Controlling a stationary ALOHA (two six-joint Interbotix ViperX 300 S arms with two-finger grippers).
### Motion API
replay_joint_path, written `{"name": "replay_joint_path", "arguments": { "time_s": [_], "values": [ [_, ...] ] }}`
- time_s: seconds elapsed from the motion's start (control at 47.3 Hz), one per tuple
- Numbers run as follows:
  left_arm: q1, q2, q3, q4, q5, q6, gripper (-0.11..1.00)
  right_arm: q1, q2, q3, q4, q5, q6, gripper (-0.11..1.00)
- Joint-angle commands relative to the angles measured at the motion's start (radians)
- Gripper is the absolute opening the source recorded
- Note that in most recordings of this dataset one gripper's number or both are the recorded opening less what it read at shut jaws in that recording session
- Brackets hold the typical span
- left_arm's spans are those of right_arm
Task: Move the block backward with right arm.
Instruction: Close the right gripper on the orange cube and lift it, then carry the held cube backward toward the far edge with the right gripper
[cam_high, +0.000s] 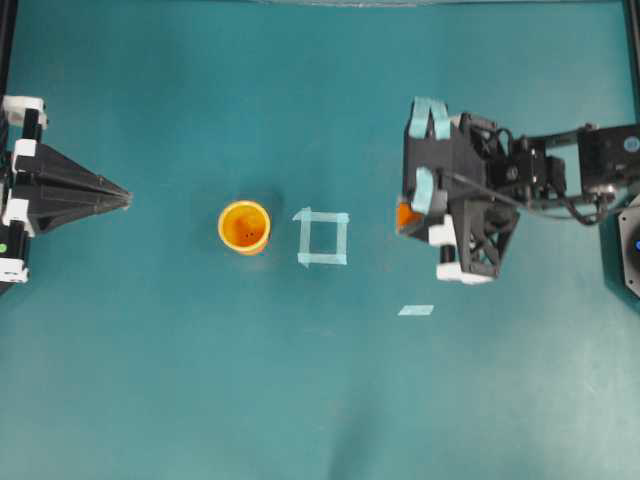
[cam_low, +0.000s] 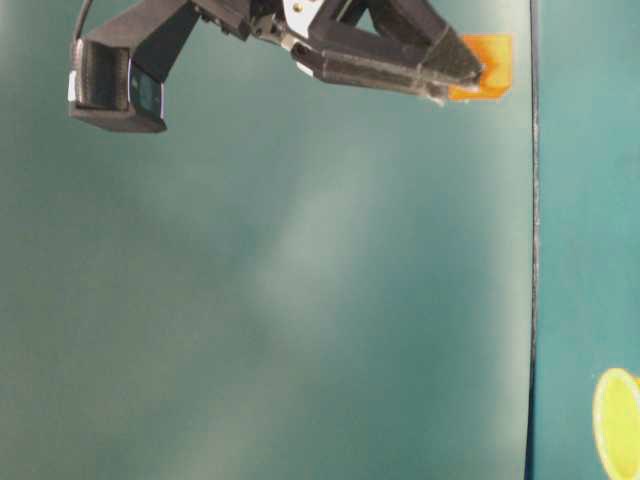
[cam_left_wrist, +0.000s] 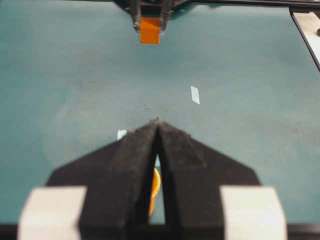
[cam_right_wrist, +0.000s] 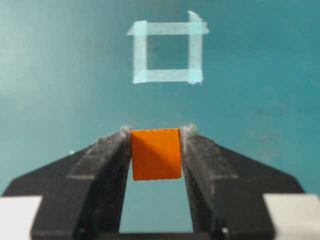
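Block (cam_right_wrist: 155, 154), clamped in right end effector (cam_right_wrist: 155, 135)

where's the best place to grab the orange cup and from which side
Take the orange cup by its rim, coming straight down from above with one finger inside the mouth and one outside. It stands upright with its opening facing up, and its round wall looks wide for a side pinch. The shut left gripper would need to open first.

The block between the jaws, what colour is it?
Orange. The block shows best in the right wrist view.
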Motion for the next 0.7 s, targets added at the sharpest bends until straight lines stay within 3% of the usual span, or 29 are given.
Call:
{"name": "replay_joint_path", "arguments": {
  "time_s": [0.0,0.296,0.677],
  "values": [
    [-0.002,0.005,-0.034,0.002,-0.005,0.002,0.00,-0.037,-0.006,-0.032,-0.002,-0.002,0.000,0.39],
    [-0.002,0.005,-0.034,0.002,-0.005,0.002,0.00,-0.179,0.002,-0.046,-0.005,-0.002,-0.015,0.39],
    [-0.002,0.005,-0.034,0.002,0.018,0.002,0.00,-0.422,0.051,-0.103,-0.060,-0.002,-0.015,0.39]
  ]
}}
